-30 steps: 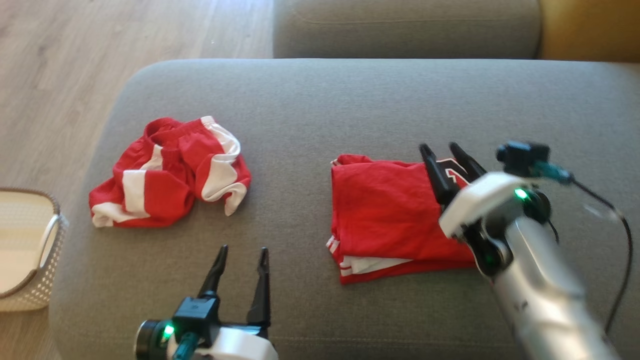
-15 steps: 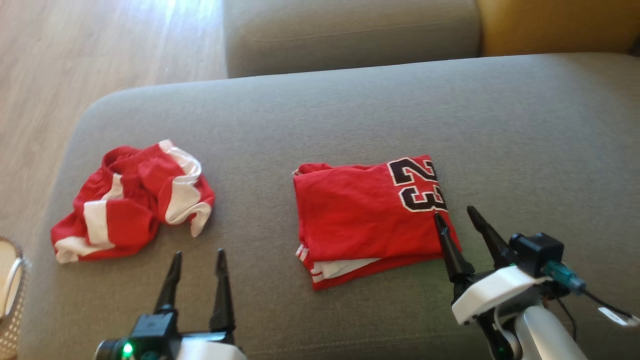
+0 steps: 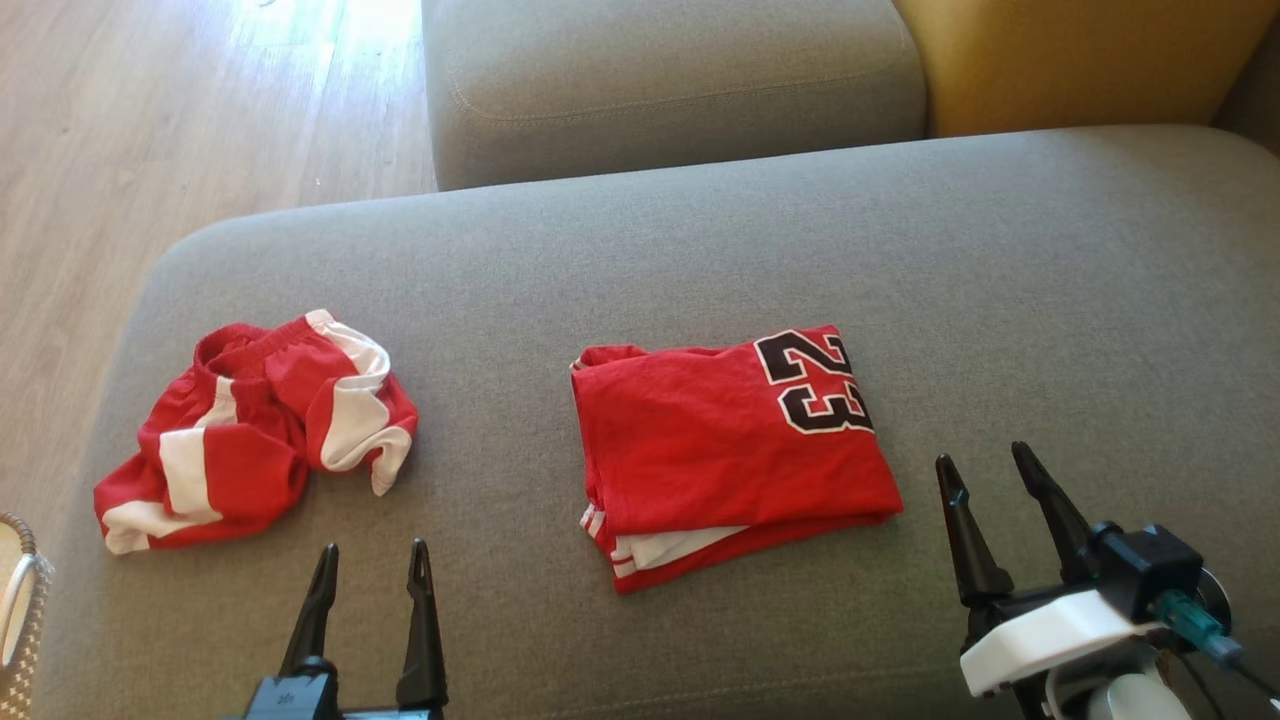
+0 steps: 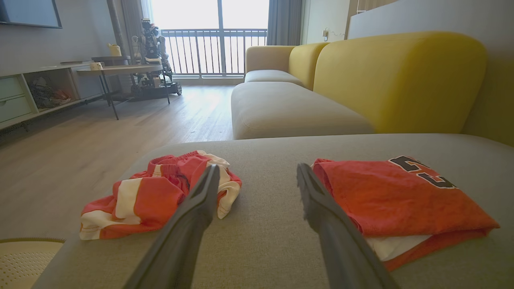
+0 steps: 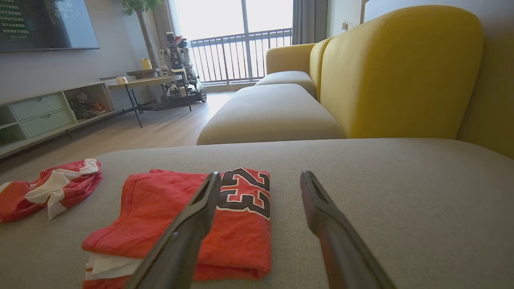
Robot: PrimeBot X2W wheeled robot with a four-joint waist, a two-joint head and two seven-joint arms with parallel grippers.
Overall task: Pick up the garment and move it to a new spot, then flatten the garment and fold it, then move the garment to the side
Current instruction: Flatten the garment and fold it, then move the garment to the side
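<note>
A red garment (image 3: 720, 440) with a black "23" lies folded on the grey sofa cushion (image 3: 700, 230), also seen in the left wrist view (image 4: 401, 196) and the right wrist view (image 5: 152, 200). A second red-and-white garment (image 3: 250, 430) lies crumpled to its left (image 4: 152, 196) (image 5: 52, 186). My right gripper (image 3: 981, 455) (image 5: 261, 174) is open and empty, just right of the folded garment's near corner and clear of it. My left gripper (image 3: 374, 548) (image 4: 258, 166) is open and empty near the front edge, facing the gap between the two garments.
A pale woven basket (image 3: 20, 620) stands off the cushion's left front corner. Wooden floor (image 3: 150, 130) lies to the left. Behind are another grey seat cushion (image 3: 660, 80) and a yellow backrest (image 3: 1080, 60). Bare cushion stretches right of the folded garment.
My right gripper has pulled back off the folded garment toward the front edge, uncovering the "23". The head camera has shifted, so the whole scene sits differently.
</note>
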